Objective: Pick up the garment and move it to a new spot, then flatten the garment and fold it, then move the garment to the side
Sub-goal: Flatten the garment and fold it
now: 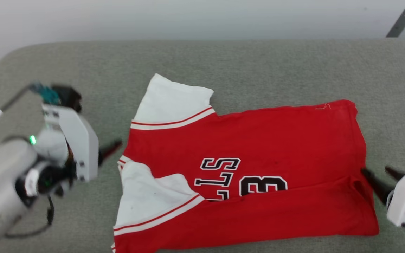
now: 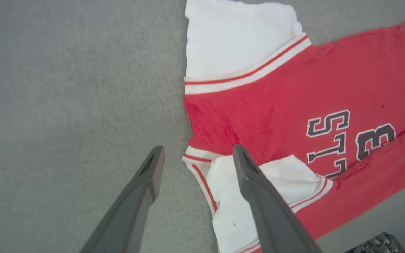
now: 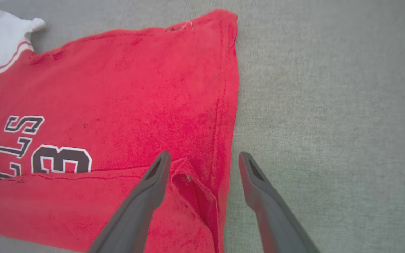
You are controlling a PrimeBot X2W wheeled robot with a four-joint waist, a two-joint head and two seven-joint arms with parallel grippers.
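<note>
Bright, even, soft light; faint shadows; slight blur, wide-angle wrist distortion

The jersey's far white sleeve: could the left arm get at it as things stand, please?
Probably yes: the left claw stands open by the jersey's neck, with only bare grey surface between it and that sleeve.

Grey-green fabric-covered surface (image 1: 258,66) with a rounded far-left corner, bearing a red short-sleeved jersey (image 1: 276,140) with white sleeves, laid partly folded from its middle to the near edge.
</note>
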